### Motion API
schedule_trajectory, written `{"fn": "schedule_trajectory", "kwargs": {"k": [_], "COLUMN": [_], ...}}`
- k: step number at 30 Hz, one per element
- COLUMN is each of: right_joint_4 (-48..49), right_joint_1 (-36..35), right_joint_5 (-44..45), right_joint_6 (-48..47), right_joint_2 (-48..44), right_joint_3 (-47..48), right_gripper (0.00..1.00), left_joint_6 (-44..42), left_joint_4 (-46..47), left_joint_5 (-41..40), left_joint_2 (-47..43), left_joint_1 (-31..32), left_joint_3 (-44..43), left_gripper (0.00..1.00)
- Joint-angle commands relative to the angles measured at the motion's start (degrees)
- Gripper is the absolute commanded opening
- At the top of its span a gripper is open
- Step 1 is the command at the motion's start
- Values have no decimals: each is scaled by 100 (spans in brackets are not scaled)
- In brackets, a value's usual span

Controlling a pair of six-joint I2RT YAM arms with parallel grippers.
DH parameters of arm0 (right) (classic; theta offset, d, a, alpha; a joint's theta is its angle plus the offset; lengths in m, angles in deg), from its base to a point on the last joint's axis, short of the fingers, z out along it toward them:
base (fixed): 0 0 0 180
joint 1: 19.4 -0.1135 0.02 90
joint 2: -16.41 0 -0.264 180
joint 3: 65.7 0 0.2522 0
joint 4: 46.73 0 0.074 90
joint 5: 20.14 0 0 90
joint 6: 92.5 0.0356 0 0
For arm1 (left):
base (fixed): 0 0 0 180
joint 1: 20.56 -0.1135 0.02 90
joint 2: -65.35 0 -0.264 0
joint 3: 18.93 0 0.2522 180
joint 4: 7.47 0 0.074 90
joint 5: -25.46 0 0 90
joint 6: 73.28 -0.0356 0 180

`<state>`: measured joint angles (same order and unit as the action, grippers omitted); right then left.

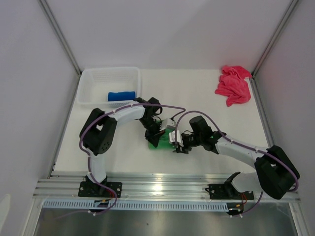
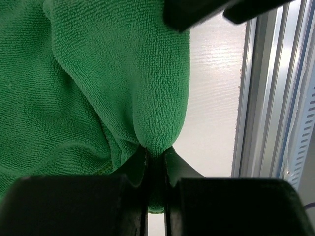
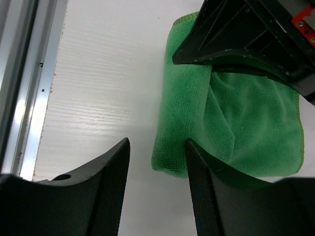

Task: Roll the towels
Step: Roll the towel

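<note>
Fig. | green towel (image 1: 160, 143): part-folded, mid tabletop (image 1: 197, 98) toward its near edge, between both arms | left gripper (image 2: 155, 153): I hold it pinched shut on a raised fold of the cloth | right gripper (image 3: 157, 143): jaws parted, gripping nothing; the towel's folded edge lies just ahead, running lengthwise away from it | nearer arm: left.
</note>
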<state>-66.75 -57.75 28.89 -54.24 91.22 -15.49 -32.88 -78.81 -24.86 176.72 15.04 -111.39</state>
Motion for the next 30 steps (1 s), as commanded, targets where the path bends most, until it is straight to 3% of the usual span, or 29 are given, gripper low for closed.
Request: {"fn": "schedule_trajectory", "kwargs": {"k": [1, 11, 30], "right_joint_4": [546, 986, 1030], "right_joint_1": [-199, -375, -516], "right_joint_5": [396, 1223, 1794], "right_joint_6": [-117, 357, 596], "right_joint_2": [288, 544, 1001], "right_joint_3": [249, 319, 311], "right_gripper": [52, 52, 54], "left_joint_6": [-120, -164, 21], "left_joint_4": [-34, -60, 98], "left_joint_5": [286, 233, 128], "left_joint_2": [25, 104, 16], "left_joint_1": [-44, -44, -53], "left_joint_3": [-163, -243, -129], "left_gripper": [7, 8, 8]}}
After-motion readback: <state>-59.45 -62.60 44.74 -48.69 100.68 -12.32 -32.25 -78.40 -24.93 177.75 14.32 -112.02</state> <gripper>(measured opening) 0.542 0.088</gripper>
